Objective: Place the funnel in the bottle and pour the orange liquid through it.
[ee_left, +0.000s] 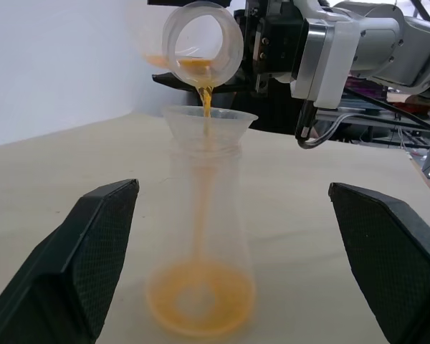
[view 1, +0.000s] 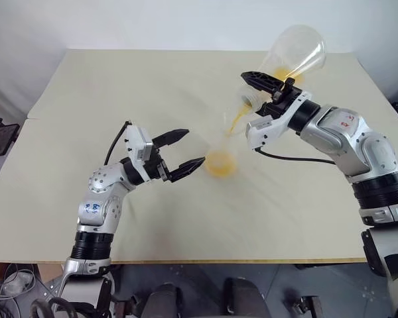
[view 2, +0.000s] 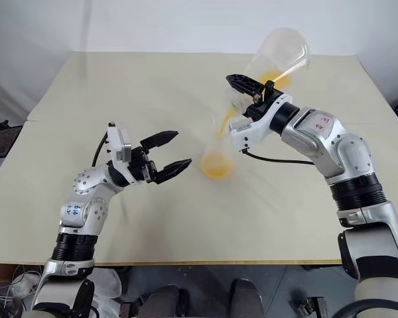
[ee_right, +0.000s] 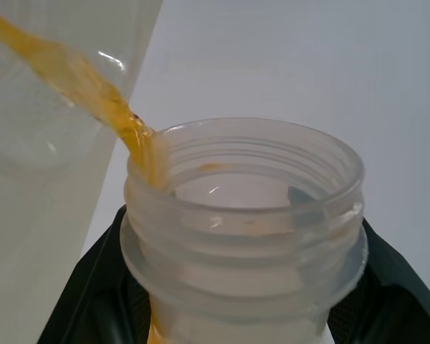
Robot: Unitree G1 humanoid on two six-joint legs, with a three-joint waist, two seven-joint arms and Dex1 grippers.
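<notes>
**Orange liquid streams through the funnel**

The right gripper (view 1: 270, 89) pinches the neck of a tilted wider flask (view 1: 295, 53), whose orange liquid (ee_left: 201, 301) falls into the funnel (ee_left: 209, 123) seated in the bottle (ee_left: 204, 236) mid-table (view 1: 119, 86) and pools at its base. The left gripper (view 1: 184, 154) stands open just short of the bottle, not touching. The bottle's clear walls are barely visible from overhead.
</notes>
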